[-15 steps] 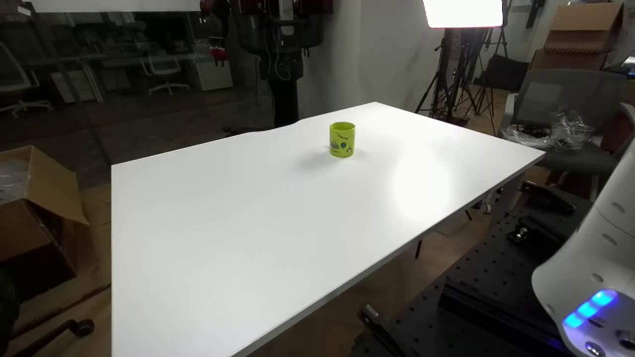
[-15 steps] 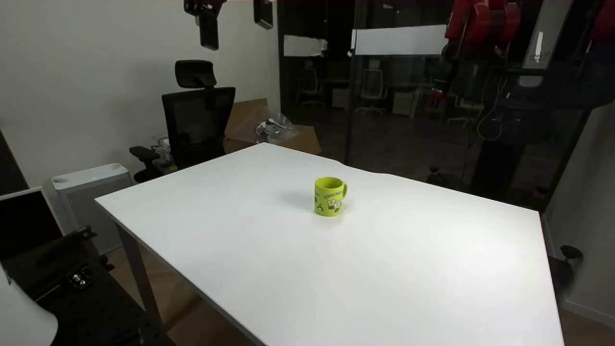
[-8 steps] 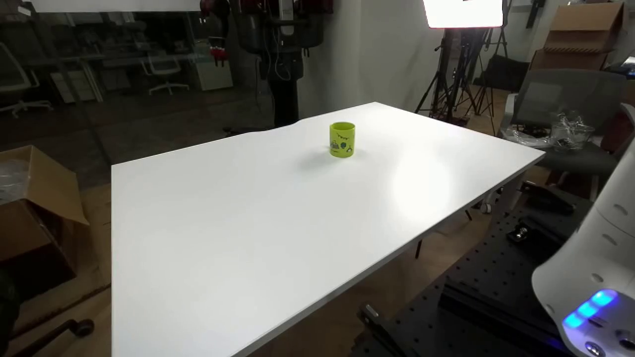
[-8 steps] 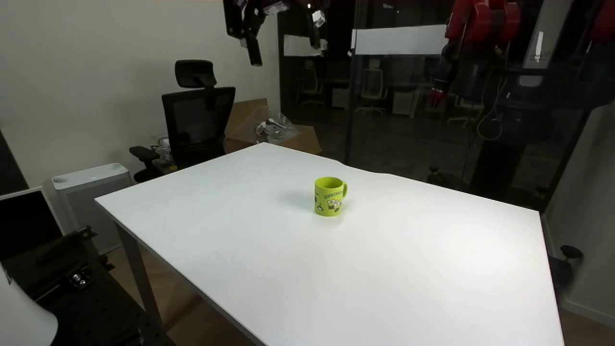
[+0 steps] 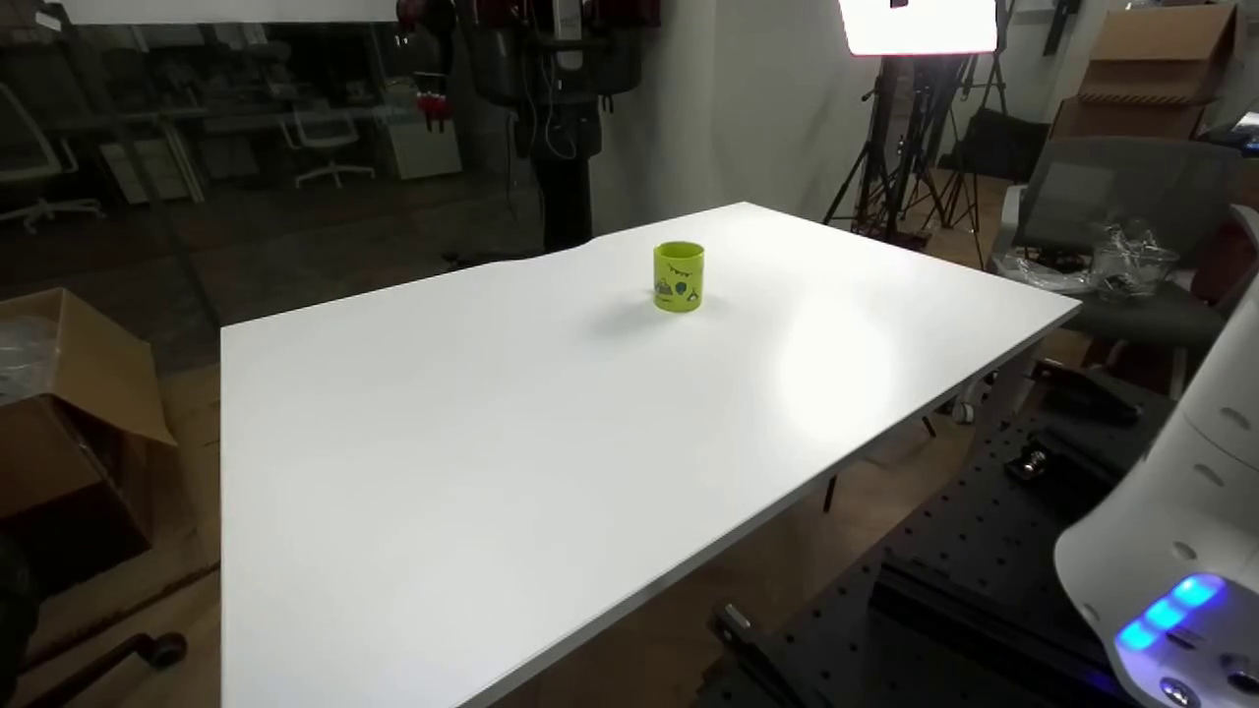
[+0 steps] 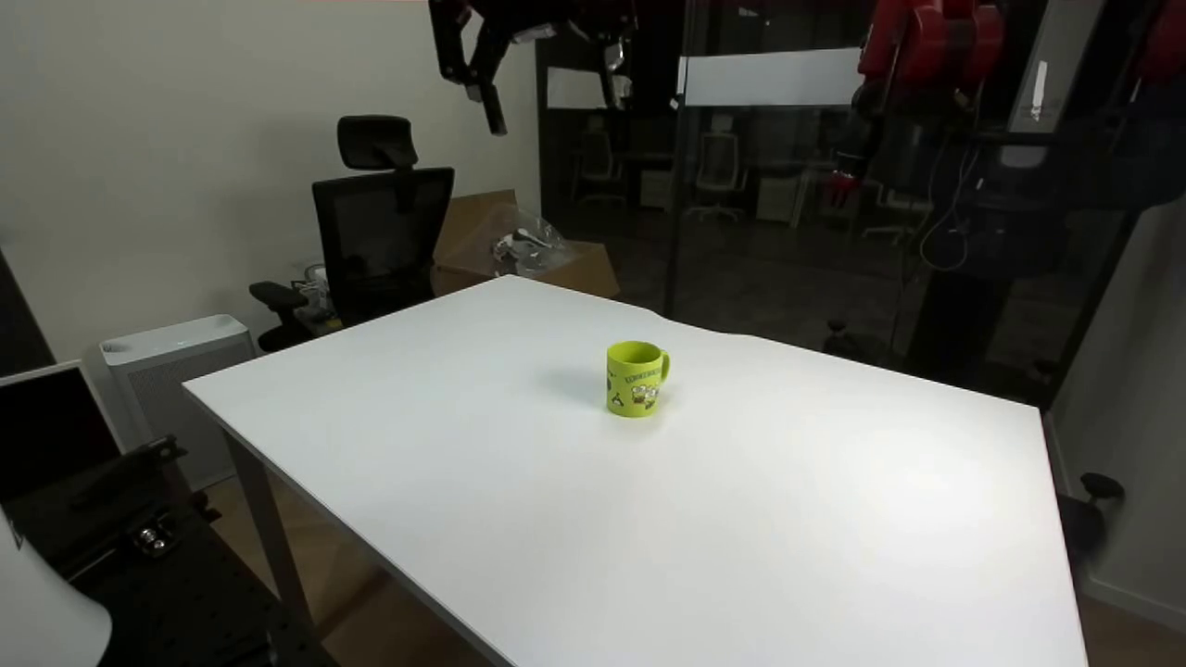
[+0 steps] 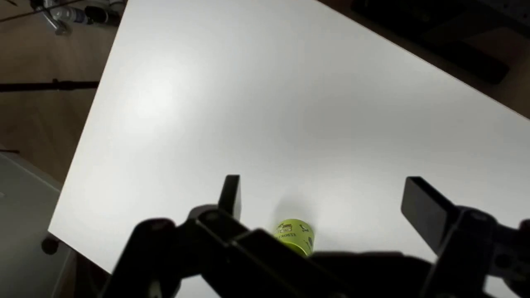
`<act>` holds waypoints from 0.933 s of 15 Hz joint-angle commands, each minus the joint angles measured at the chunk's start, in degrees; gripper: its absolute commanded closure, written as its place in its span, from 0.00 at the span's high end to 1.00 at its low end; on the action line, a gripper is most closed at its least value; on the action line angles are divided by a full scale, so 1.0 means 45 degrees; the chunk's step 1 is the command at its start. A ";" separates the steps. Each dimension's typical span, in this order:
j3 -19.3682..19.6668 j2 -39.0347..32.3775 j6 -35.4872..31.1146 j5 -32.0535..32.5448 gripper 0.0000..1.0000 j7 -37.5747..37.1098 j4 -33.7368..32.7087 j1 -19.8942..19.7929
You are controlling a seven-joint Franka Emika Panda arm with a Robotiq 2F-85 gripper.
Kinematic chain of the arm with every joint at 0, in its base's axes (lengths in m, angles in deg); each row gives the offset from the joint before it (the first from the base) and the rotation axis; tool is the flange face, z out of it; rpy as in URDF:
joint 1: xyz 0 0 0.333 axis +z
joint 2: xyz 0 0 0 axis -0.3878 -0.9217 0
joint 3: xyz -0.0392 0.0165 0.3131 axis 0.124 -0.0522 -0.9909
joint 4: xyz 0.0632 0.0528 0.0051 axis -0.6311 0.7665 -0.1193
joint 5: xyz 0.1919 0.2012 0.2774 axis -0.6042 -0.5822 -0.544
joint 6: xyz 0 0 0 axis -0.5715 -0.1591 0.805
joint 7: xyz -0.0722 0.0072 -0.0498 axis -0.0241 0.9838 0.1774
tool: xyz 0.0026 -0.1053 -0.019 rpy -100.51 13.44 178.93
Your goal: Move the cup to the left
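- Wrist view: one end effector (image 7: 329, 198), its two black fingers (image 7: 426, 213) standing wide apart.
- One cup (image 6: 632, 384), yellow-green and printed, with a single handle (image 6: 665, 364), stands upright on the one white desk (image 6: 797, 519).
- Both exterior views put it nearer the desk's far edge than its near one; the wrist view shows it partly hidden behind the end effector.
- Cup and fingers are well apart — the end effector hangs above the desk.
- One black chair (image 6: 380, 232) stands beside the desk in an exterior view.
- In an exterior view, one lit panel (image 5: 920, 29), and three blue lights (image 5: 1166, 614) on the white arm (image 5: 1141, 551).
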 commanded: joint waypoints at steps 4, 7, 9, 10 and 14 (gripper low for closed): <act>-0.0125 -0.0352 -0.1182 -0.0058 1.00 0.1597 0.0342 0.0250; -0.0119 -0.0429 -0.1232 -0.0060 1.00 0.1795 0.0354 0.0252; -0.0189 -0.1289 -0.1777 -0.0553 1.00 0.0662 -0.0050 0.0241; -0.0207 -0.1762 -0.2007 -0.0840 1.00 0.0396 -0.0293 0.0294; -0.0216 -0.4744 -0.3359 -0.1916 1.00 0.1268 -0.1989 0.0607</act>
